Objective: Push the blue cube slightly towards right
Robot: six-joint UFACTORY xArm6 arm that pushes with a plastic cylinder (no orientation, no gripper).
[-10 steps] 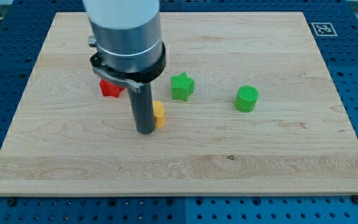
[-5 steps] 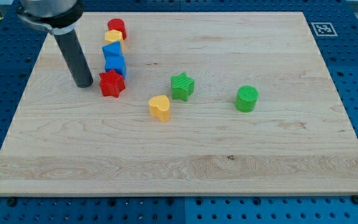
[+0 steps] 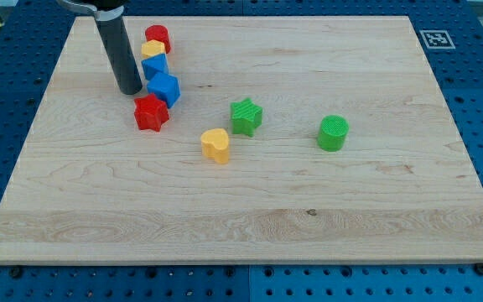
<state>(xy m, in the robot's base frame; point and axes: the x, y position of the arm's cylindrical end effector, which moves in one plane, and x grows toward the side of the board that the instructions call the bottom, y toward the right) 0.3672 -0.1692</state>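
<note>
The blue cube (image 3: 164, 87) sits in the upper left of the board, turned a little, just above the red star (image 3: 150, 112). A second blue block (image 3: 153, 65) lies right above it; its shape is hard to make out. My tip (image 3: 130, 91) stands right at the left side of the blue cube, close to or just touching it. The dark rod rises from there to the view's top.
A yellow block (image 3: 152, 50) and a red cylinder (image 3: 157, 37) continue the column above the blue blocks. A yellow heart-like block (image 3: 215, 144), a green star (image 3: 246, 116) and a green cylinder (image 3: 333, 132) lie near the middle of the wooden board (image 3: 376, 218).
My tip moved from beside the yellow heart-like block to the upper left, then up and right against the blue cube. The blue cube has shifted slightly right and turned.
</note>
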